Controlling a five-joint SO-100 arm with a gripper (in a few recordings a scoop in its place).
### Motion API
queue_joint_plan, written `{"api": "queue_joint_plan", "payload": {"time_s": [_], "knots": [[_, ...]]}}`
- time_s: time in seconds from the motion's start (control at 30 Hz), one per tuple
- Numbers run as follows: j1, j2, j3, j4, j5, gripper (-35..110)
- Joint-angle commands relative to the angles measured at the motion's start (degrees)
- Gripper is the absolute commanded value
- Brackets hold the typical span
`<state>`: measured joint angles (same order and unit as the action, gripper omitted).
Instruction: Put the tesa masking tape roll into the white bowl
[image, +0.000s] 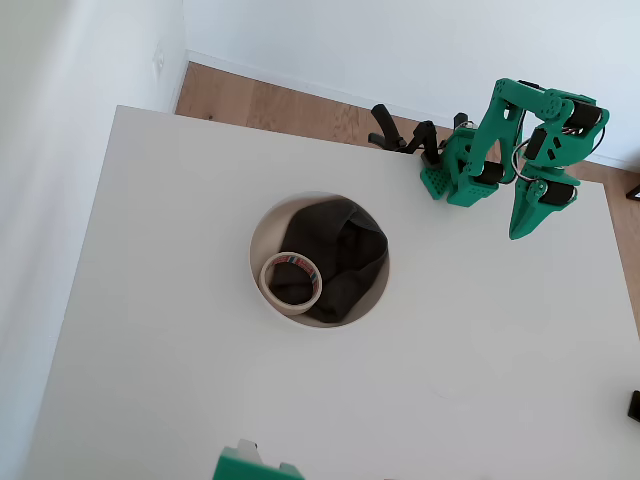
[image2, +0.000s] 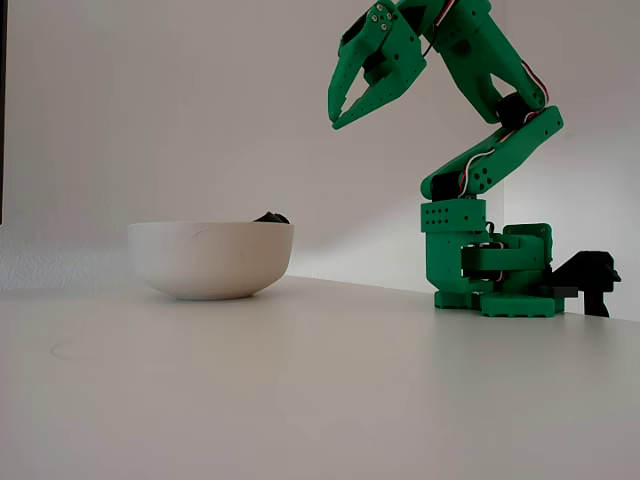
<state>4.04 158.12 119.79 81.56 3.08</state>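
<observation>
The tesa masking tape roll (image: 291, 283), a small cream paper ring with red and blue print on its core, lies in the overhead view inside the large round white bowl (image: 378, 295) at the frame's centre, resting on crumpled dark cloth (image: 345, 250), so the placing looks done. The green plastic gripper (image: 524, 222) sits upper right, holding nothing.

In the fixed view the smooth, matte bowl (image2: 210, 258) stands left. The gripper (image2: 338, 112) hangs high, jaws shut, empty, well apart from it.
</observation>
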Motion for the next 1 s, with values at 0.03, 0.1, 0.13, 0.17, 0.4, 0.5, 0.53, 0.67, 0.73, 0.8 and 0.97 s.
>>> {"api": "queue_joint_plan", "payload": {"time_s": [0.03, 0.1, 0.13, 0.17, 0.4, 0.5, 0.53, 0.67, 0.73, 0.8, 0.97], "knots": [[-0.3, 11.2, 12.4, -4.1, 0.7, -8], [-0.3, 14.3, 17.6, -6.2, 0.2, -8], [-0.2, 15.6, 20.0, -7.1, -0.1, -8], [-0.1, 16.8, 22.2, -7.6, -0.2, -8], [0.4, 28.6, 35.7, -8.2, -0.8, -8], [0.9, 34.9, 39.9, -6.2, -1.2, -8], [1.2, 36.0, 41.0, -5.6, -1.5, -8], [2.0, 36.0, 43.9, -5.3, -1.6, -8], [1.8, 36.0, 44.8, -5.0, -1.1, -8], [1.6, 36.0, 45.8, -4.7, -0.6, -8], [2.0, 36.0, 46.5, -3.3, -0.5, -8]]}}
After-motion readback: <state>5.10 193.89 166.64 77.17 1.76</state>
